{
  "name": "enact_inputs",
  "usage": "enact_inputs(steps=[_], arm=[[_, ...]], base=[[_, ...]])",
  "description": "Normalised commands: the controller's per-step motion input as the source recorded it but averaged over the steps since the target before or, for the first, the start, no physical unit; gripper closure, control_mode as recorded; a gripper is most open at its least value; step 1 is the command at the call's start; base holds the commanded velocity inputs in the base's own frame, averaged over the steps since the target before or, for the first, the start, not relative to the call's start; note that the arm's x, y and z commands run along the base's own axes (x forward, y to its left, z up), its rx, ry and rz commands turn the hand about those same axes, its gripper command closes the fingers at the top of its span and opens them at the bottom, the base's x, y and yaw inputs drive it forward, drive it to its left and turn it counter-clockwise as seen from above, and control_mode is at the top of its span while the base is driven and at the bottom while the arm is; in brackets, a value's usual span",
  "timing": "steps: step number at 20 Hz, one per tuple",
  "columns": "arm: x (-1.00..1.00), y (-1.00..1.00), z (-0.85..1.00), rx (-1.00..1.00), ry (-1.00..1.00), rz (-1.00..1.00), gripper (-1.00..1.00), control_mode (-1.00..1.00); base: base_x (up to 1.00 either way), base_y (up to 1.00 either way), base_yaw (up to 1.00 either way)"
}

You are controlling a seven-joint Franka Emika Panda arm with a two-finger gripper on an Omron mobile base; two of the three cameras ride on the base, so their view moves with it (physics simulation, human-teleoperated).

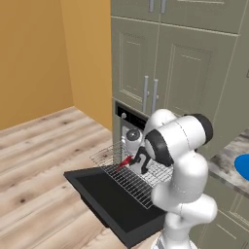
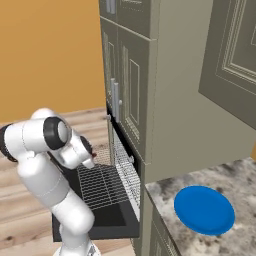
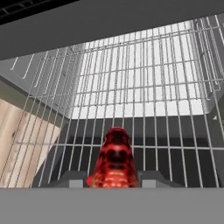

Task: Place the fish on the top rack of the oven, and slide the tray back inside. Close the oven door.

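Landmark: the oven (image 1: 127, 121), black-fronted, was set into the olive-grey cabinets (image 1: 185, 68); all places below are given from it.
Floor: pale wooden floor (image 1: 44, 160) lay to the left of the oven in the left base view, under an orange wall (image 1: 34, 53).
Oven door: the oven door (image 1: 114, 204) was swung fully down, lying flat and projecting out from the oven's front over the floor.
Top rack: the top rack (image 1: 131, 177), a silvery wire grid, was drawn out of the oven's cavity and stood above the open door; in the right base view the rack (image 2: 100, 185) showed in front of the oven's opening.
Fish: the fish (image 3: 114, 159), orange-red, was just above the pulled-out rack, outside the oven's cavity; in the left base view the fish (image 1: 126, 161) appeared as a small red shape over the rack's middle. Whether it touched the bars could not be told.
Tool: the tool (image 3: 113, 180) was narrowed on the fish, its two dark tips pressed against the fish's sides, and it pointed along the rack toward the oven's interior; in the left base view the tool (image 1: 132, 163) hung over the rack.
Surface: a speckled stone surface (image 2: 235, 180) lay to the right of the oven.
Plate: a round blue plate (image 2: 204, 209) rested on that surface, well apart from the oven door.
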Motion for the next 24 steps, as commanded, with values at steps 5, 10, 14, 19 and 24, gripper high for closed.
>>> enact_inputs(steps=[5, 10, 14, 19, 24], arm=[[0.04, 0.00, -0.39, -0.08, -0.03, 0.00, 1.00, -1.00], [0.12, 0.00, -0.34, -0.07, -0.03, 0.00, 1.00, -1.00], [0.19, 0.00, -0.34, -0.07, 0.00, -0.01, 1.00, -1.00], [0.11, 0.02, -0.48, -0.08, -0.04, 0.00, 1.00, -1.00], [0.00, 0.22, -0.71, -0.09, -0.13, -0.01, 1.00, -1.00]], base=[[0.00, 0.00, 0.00], [0.00, 0.00, 0.00], [0.00, 0.00, 0.00], [0.00, 0.00, 0.00], [0.00, 0.00, 0.00]])
